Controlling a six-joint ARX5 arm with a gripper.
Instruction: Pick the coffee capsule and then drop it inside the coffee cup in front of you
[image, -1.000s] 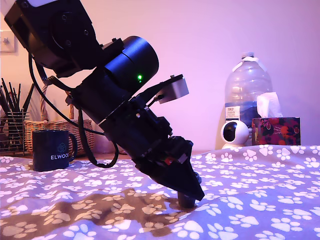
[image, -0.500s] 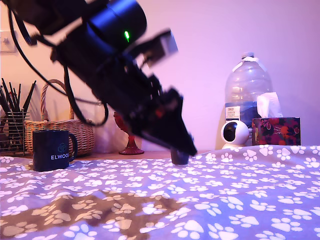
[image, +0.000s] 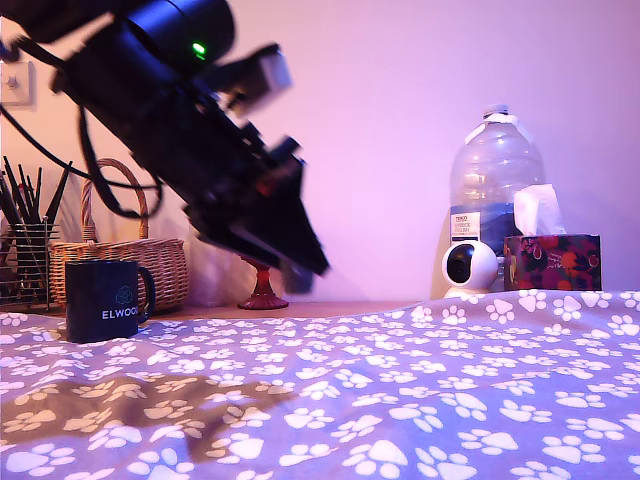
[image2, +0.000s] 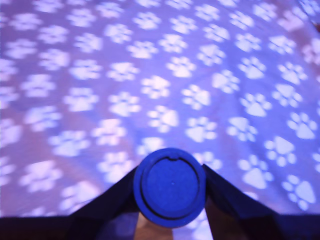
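Hanging clear of the paw-print cloth in the exterior view, the gripper is motion-blurred and tilted down toward that view's right. The dark smear at its tip is the coffee capsule; detail not readable here. The coffee cup, dark with white ELWOOD lettering, stands on the cloth well apart at that view's left, handle toward its right.

Wrist view: coffee capsule seen end-on. Saturated blue round lid, raised rim ring, small notch on the edge. Jaws closed narrowly on it, one dark finger pressed against each side; cloth blurred behind
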